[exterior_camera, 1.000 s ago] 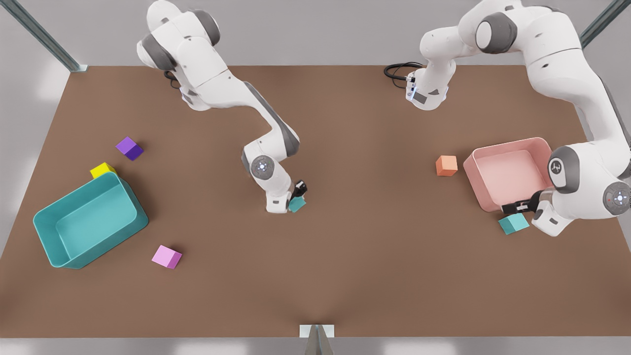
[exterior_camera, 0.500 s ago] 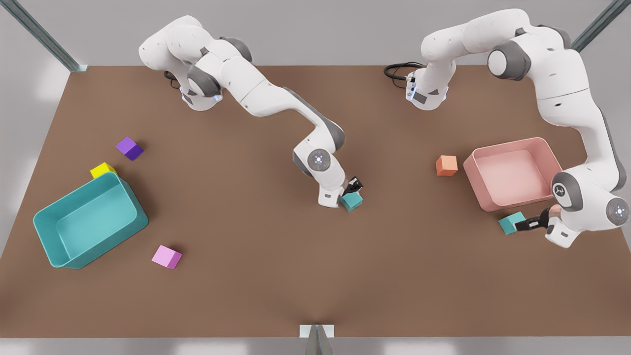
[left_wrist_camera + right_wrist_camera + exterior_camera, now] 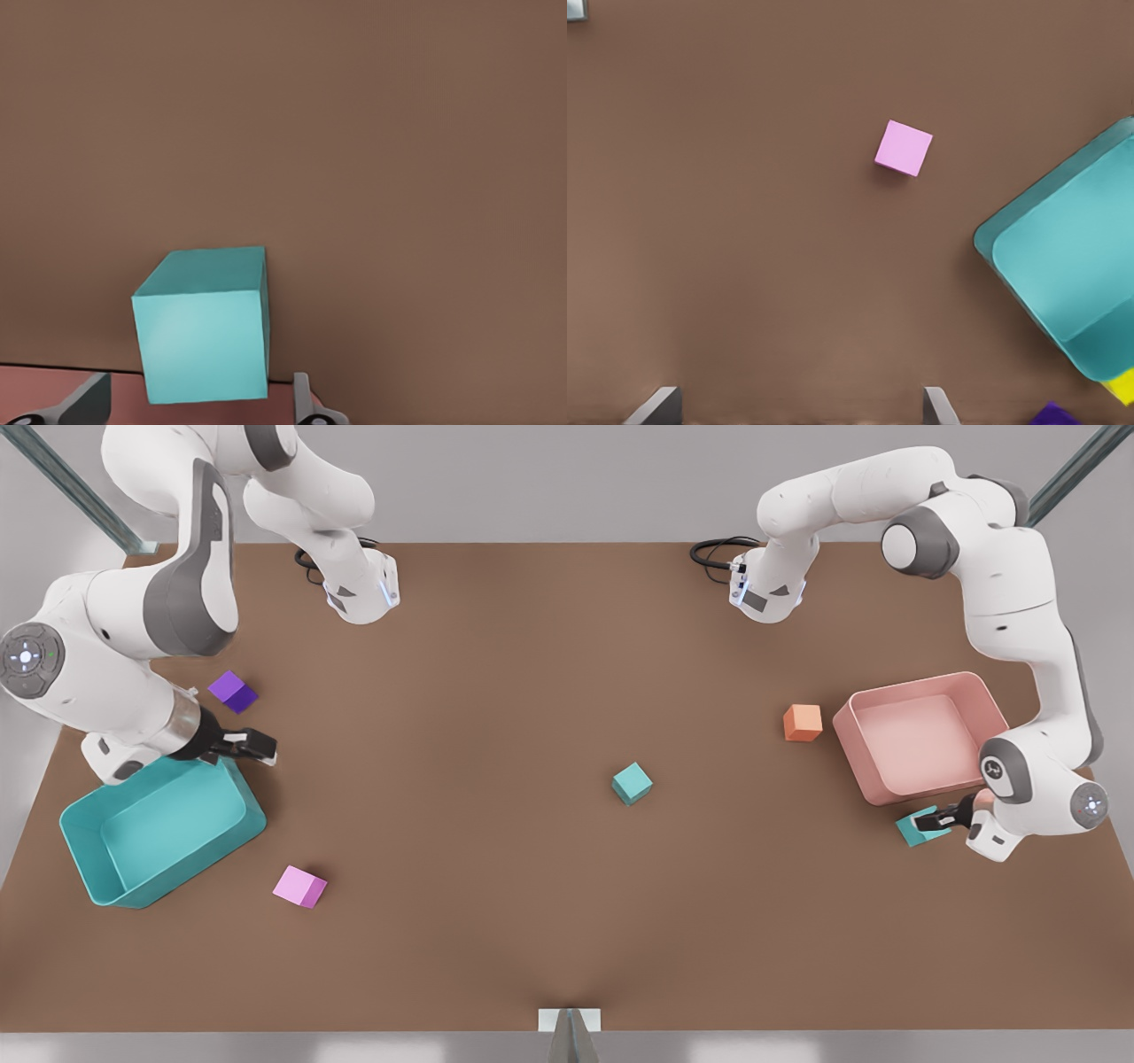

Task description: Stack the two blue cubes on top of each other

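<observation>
One blue cube (image 3: 632, 783) sits alone near the middle of the table. The other blue cube (image 3: 911, 829) (image 3: 204, 332) lies in front of the pink bin (image 3: 912, 685) at the front view's right. My left gripper (image 3: 932, 820) (image 3: 195, 394) is low at this cube, open, with a finger on either side and small gaps between each finger and the cube. My right gripper (image 3: 259, 746) (image 3: 796, 403) hangs open with nothing in it at the front view's left, above the far corner of the teal bin (image 3: 89, 850).
A purple cube (image 3: 233, 691) lies just behind the right gripper, and a pink cube (image 3: 299, 887) (image 3: 904, 148) in front of the teal bin (image 3: 1028, 221). A yellow cube (image 3: 1123, 387) touches that bin's corner. An orange cube (image 3: 803, 722) stands beside the pink bin.
The right gripper let go of the middle blue cube and swung away to the front view's left, over the teal bin. The left gripper moved in around the other blue cube.
</observation>
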Controlling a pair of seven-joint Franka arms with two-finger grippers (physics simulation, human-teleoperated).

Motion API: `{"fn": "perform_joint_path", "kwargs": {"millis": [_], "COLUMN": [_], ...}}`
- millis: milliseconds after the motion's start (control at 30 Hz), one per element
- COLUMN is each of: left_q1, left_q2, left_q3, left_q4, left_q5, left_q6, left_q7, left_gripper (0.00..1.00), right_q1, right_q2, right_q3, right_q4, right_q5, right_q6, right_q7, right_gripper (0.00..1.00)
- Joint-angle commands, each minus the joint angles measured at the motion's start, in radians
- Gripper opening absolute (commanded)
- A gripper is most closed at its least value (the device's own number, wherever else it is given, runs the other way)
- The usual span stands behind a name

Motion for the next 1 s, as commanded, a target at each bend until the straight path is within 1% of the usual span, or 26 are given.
{"fn": "perform_joint_path", "kwargs": {"millis": [0,233,467,667,733,900,933,967], "left_q1": [0.003,0.006,0.006,0.005,0.005,0.005,0.005,0.005], "left_q2": [0.008,0.018,0.044,0.053,0.053,0.065,0.065,0.065], "left_q3": [0.000,0.006,0.006,0.006,0.005,0.005,0.006,0.005], "left_q4": [-0.002,-0.025,-0.025,-0.025,-0.025,-0.023,-0.025,-0.023], "left_q5": [0.001,0.001,-0.002,-0.002,-0.002,-0.001,-0.002,-0.002], "left_q6": [0.010,0.010,0.091,0.099,0.103,0.122,0.129,0.139], "left_q7": [-0.085,-0.085,-0.086,-0.085,-0.085,-0.085,-0.085,-0.086], "left_gripper": [1.00,1.00,1.00,1.00,1.00,1.00,1.00,0.89], "right_q1": [0.000,0.003,0.001,0.000,0.000,0.021,0.023,0.027], "right_q2": [-0.033,-0.023,-0.021,-0.009,0.024,0.030,0.031,0.031], "right_q3": [0.000,0.003,0.003,-0.002,0.004,0.006,0.007,0.007], "right_q4": [-0.024,-0.041,-0.053,-0.053,-0.001,0.005,0.005,0.005], "right_q5": [-0.041,-0.035,-0.030,-0.010,-0.035,-0.049,-0.048,-0.048], "right_q6": [-0.154,-0.154,-0.154,-0.145,-0.156,-0.160,-0.160,-0.162], "right_q7": [-0.388,-0.384,-0.384,-0.384,-0.393,-0.385,-0.385,-0.385], "right_gripper": [1.00,1.00,1.00,1.00,1.00,1.00,1.00,1.00]}}
